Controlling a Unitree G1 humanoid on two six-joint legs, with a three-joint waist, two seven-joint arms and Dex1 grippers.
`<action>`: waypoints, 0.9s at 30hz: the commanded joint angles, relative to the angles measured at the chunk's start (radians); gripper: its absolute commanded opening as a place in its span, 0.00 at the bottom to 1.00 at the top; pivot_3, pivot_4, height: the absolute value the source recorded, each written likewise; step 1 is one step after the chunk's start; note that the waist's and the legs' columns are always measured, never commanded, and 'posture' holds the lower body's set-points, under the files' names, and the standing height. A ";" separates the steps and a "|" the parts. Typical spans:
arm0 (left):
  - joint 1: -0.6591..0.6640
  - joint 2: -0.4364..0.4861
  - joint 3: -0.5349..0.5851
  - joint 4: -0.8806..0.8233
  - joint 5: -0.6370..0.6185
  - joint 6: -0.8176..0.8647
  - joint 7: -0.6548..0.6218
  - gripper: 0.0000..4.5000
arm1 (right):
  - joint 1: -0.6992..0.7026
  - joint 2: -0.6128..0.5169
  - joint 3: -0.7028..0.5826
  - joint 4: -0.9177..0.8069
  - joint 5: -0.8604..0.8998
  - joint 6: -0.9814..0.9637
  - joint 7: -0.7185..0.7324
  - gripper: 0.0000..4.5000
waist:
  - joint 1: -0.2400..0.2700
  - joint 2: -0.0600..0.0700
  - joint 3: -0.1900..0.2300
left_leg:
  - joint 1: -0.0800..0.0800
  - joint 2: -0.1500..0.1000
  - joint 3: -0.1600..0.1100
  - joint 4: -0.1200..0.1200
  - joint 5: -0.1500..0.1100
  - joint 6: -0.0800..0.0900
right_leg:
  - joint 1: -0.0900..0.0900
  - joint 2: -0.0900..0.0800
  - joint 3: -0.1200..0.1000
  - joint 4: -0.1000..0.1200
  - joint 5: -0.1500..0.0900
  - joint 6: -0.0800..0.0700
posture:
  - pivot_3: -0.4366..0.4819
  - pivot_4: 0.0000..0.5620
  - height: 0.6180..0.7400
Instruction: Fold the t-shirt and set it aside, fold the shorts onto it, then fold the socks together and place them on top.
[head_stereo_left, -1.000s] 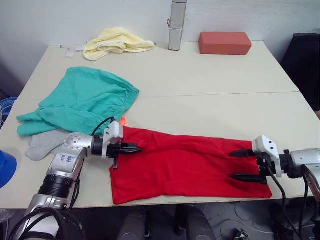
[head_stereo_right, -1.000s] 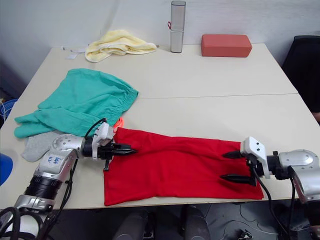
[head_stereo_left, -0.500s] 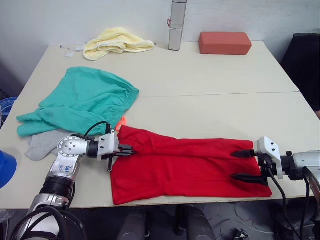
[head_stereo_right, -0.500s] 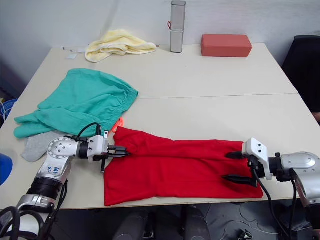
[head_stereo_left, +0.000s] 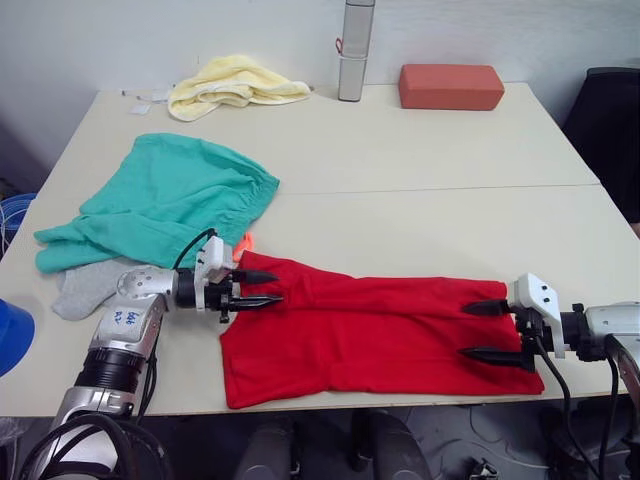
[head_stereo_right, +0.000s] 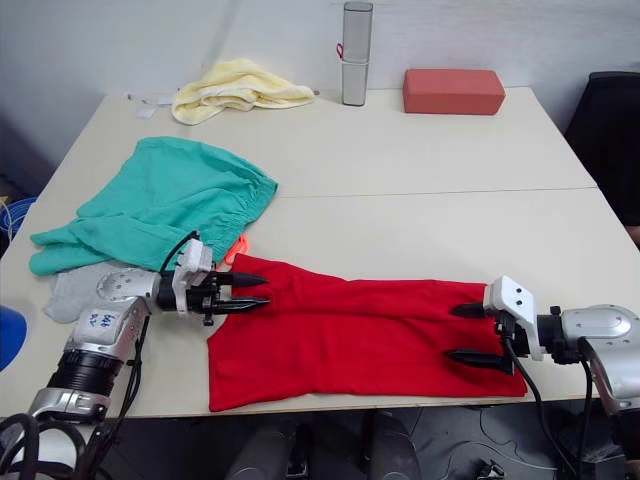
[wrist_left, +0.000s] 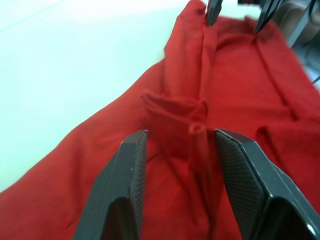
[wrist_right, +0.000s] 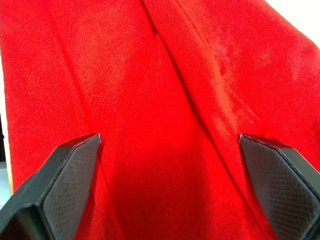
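T-shirt (head_stereo_left: 375, 335) between both open pincers

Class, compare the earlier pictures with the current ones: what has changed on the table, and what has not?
The left gripper opened and lifted slightly at the t-shirt's left end. The right gripper stayed open over the other end; the shorts and socks stayed put.

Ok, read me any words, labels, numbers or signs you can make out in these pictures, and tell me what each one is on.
No text here can be read.
Blue handwritten marks on the left arm's silver casing: too small to read.
Small white scraps at the table's far left corner: nothing readable on them.
The t-shirt, shorts, towel, block and grey cylinder show no print.
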 joint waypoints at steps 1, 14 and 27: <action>0.002 0.037 -0.002 -0.042 -0.001 0.043 -0.028 0.50 | 0.010 -0.007 -0.028 -0.023 0.013 0.006 -0.002 1.00 | 0.000 0.000 0.000 | 0.000 0.000 0.000 0.000 0.000 0.000 | 0.000 0.000 0.000 0.000 0.000 0.000 | 0.48 0.27 1.00; 0.032 0.022 0.036 -0.056 -0.002 -0.146 -0.100 0.01 | 0.011 -0.009 -0.036 -0.020 0.020 0.004 -0.008 1.00 | 0.000 0.000 0.000 | 0.000 0.000 0.000 0.000 0.000 -0.001 | 0.000 -0.001 0.000 -0.002 0.000 0.000 | 0.48 0.27 1.00; 0.083 0.059 -0.007 0.117 0.151 -0.716 -0.226 0.01 | 0.049 -0.027 -0.078 0.000 0.005 -0.040 0.003 1.00 | 0.000 0.000 0.000 | 0.000 0.000 0.000 0.000 -0.001 0.000 | -0.001 -0.001 0.000 -0.003 0.000 0.000 | 0.48 0.27 1.00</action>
